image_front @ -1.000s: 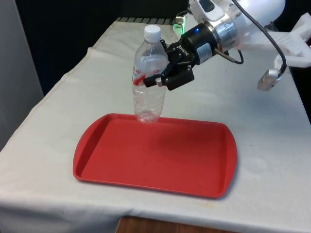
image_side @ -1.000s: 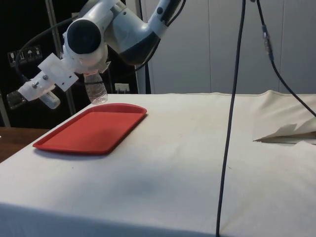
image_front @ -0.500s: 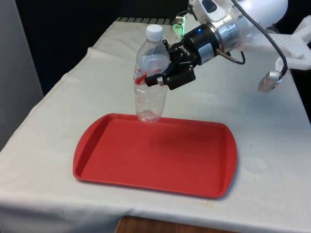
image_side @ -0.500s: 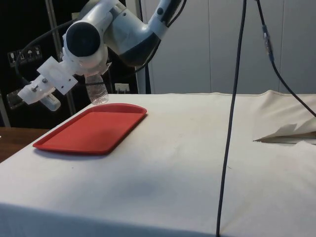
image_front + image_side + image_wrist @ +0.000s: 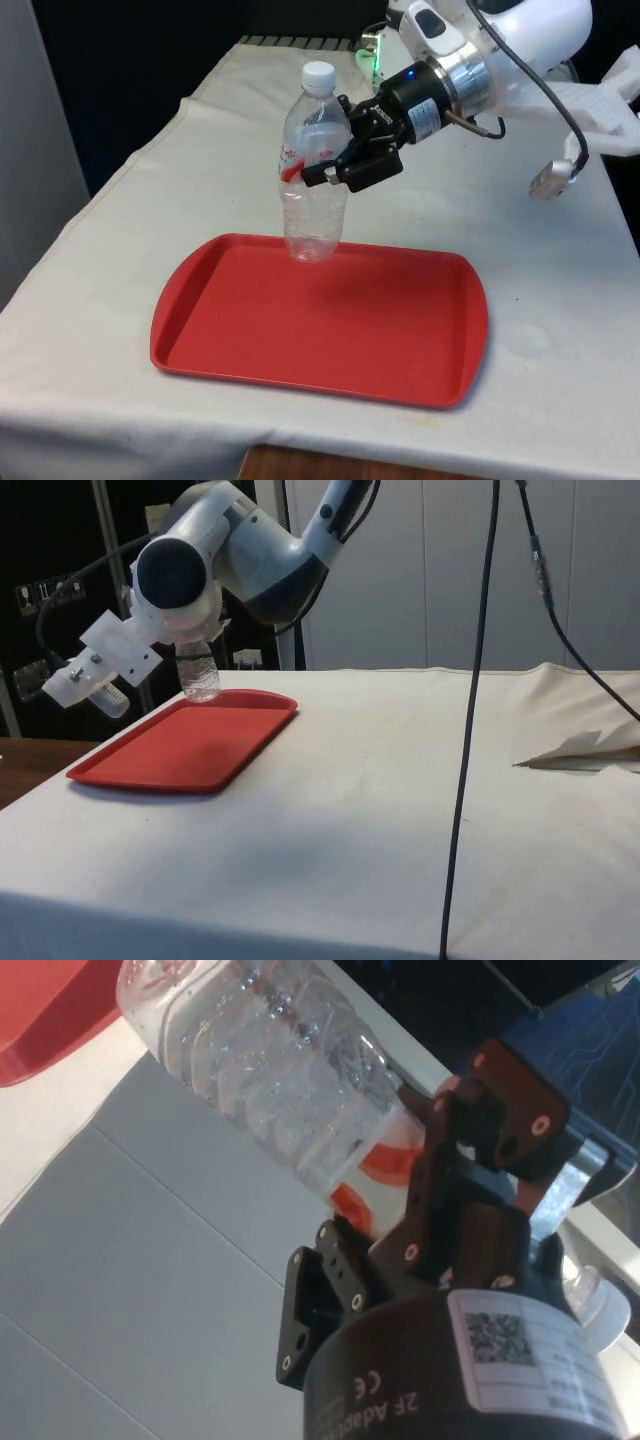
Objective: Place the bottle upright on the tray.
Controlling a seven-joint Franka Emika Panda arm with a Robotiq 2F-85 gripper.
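A clear plastic bottle [image 5: 314,170] with a white cap and a red label hangs nearly upright, cap up. My gripper [image 5: 338,168] is shut on its middle from the front view's right. The bottle's base hovers just over the far rim of the red tray [image 5: 330,330], which lies flat near the table's front edge. In the side view the bottle [image 5: 200,678] hangs a little above the tray's [image 5: 180,745] far end. The wrist view has the ribbed bottle [image 5: 270,1070] clamped between the black fingers [image 5: 440,1170], with a tray corner [image 5: 45,1010] beyond.
White cloth [image 5: 560,300] covers the table around the tray. A black cable [image 5: 465,730] hangs down in the side view's middle. A rumpled fold of cloth [image 5: 580,745] lies at the side view's right. The table's edge runs just in front of the tray.
The gripper has carried the bottle slightly down and towards the front view's right, bringing its base closer to the tray's far rim. The grip is unchanged.
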